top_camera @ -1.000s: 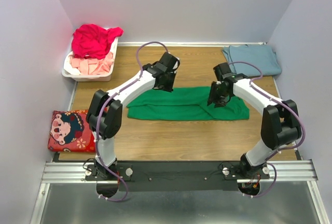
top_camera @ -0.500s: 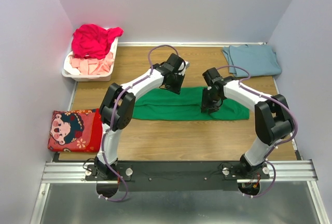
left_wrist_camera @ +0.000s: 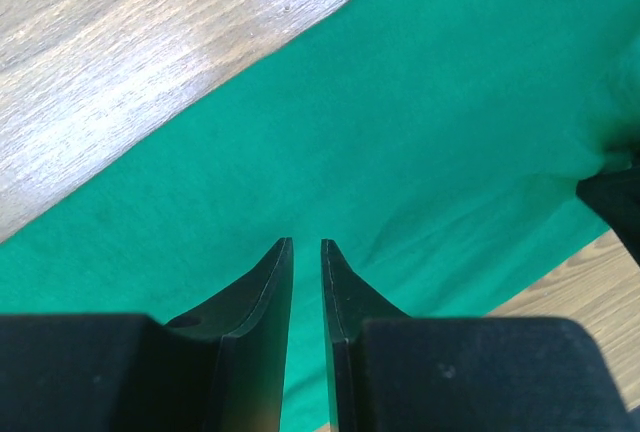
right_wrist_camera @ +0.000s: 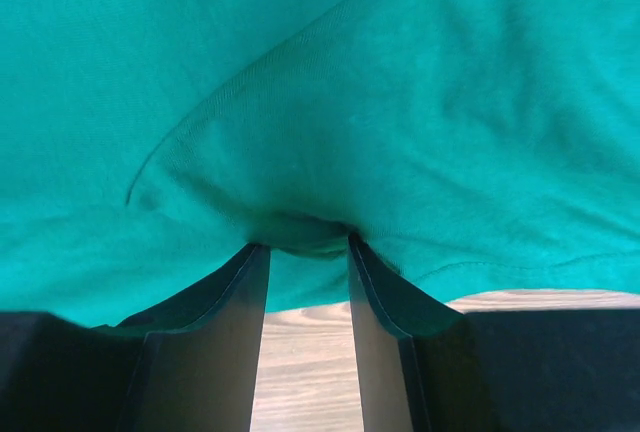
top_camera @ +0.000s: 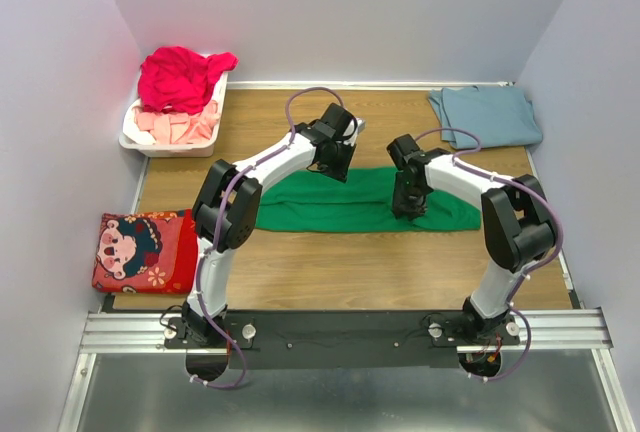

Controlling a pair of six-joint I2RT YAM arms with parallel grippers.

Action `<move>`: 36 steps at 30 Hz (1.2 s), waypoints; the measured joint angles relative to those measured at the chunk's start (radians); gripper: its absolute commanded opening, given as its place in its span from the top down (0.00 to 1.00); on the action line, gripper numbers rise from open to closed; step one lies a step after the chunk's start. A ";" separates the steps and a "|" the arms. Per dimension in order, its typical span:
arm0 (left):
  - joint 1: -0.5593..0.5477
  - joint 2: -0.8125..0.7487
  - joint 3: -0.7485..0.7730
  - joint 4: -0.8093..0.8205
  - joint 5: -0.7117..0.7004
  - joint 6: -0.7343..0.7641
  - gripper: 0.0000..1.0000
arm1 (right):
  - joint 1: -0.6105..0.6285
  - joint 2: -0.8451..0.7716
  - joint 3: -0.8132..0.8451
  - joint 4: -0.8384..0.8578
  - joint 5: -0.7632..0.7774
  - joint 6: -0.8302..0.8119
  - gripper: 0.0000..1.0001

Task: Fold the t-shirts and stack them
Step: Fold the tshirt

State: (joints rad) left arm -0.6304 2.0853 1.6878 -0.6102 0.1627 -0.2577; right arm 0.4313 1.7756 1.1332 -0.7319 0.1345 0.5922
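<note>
The bright green t-shirt [top_camera: 330,207] lies as a long folded strip across the middle of the wooden table. My left gripper [top_camera: 337,162] hovers over its far edge. In the left wrist view its jaws [left_wrist_camera: 304,244] stand a narrow slit apart above flat green cloth [left_wrist_camera: 420,82], with nothing pinched between them. My right gripper [top_camera: 408,204] is on the strip right of centre. In the right wrist view its tips [right_wrist_camera: 305,242] are closing on a bunched fold of the green cloth [right_wrist_camera: 300,72], with bare wood showing below. A folded blue-grey t-shirt [top_camera: 487,115] lies at the back right.
A white basket [top_camera: 135,137] at the back left holds a magenta-red t-shirt [top_camera: 180,77] and a pale pink one [top_camera: 175,127]. A red cartoon cushion [top_camera: 140,250] lies at the left edge. Walls close in three sides; a metal rail [top_camera: 340,330] runs along the front.
My left gripper has moved right along the shirt's far edge. My right gripper has moved down a little. The shirt's left end has drawn in slightly.
</note>
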 measured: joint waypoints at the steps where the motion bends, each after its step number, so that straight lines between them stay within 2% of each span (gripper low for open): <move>1: 0.000 0.000 0.000 0.000 0.000 0.000 0.75 | 0.000 0.000 0.004 0.000 0.015 0.003 0.56; 7: 0.000 0.000 0.000 0.000 -0.002 0.000 0.76 | 0.000 0.010 0.043 0.000 0.084 0.013 0.63; 17: 0.000 0.000 -0.008 -0.001 -0.016 -0.001 0.76 | 0.000 0.010 0.078 -0.003 0.116 0.018 0.99; 27: 0.000 0.000 -0.009 -0.001 -0.028 -0.001 0.77 | 0.000 -0.024 0.169 -0.067 0.106 -0.018 0.99; 28: 0.000 0.000 -0.009 -0.001 -0.030 -0.001 0.77 | 0.000 -0.036 0.178 -0.075 0.103 -0.023 0.97; 29: 0.000 0.000 -0.009 -0.001 -0.031 -0.001 0.78 | 0.000 -0.042 0.181 -0.079 0.103 -0.026 0.76; 30: 0.000 0.000 -0.009 -0.002 -0.032 -0.001 0.78 | 0.000 -0.049 0.183 -0.082 0.100 -0.029 0.68; 33: 0.000 0.000 -0.009 -0.002 -0.035 -0.001 0.78 | 0.000 -0.053 0.182 -0.094 0.086 -0.038 0.53; 36: 0.000 0.000 -0.010 -0.005 -0.038 -0.001 0.78 | 0.000 -0.053 0.170 -0.114 0.081 -0.038 0.50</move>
State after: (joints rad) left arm -0.6308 2.0853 1.6783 -0.6151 0.1246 -0.2584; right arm 0.4313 1.7226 1.3029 -0.8455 0.2153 0.5541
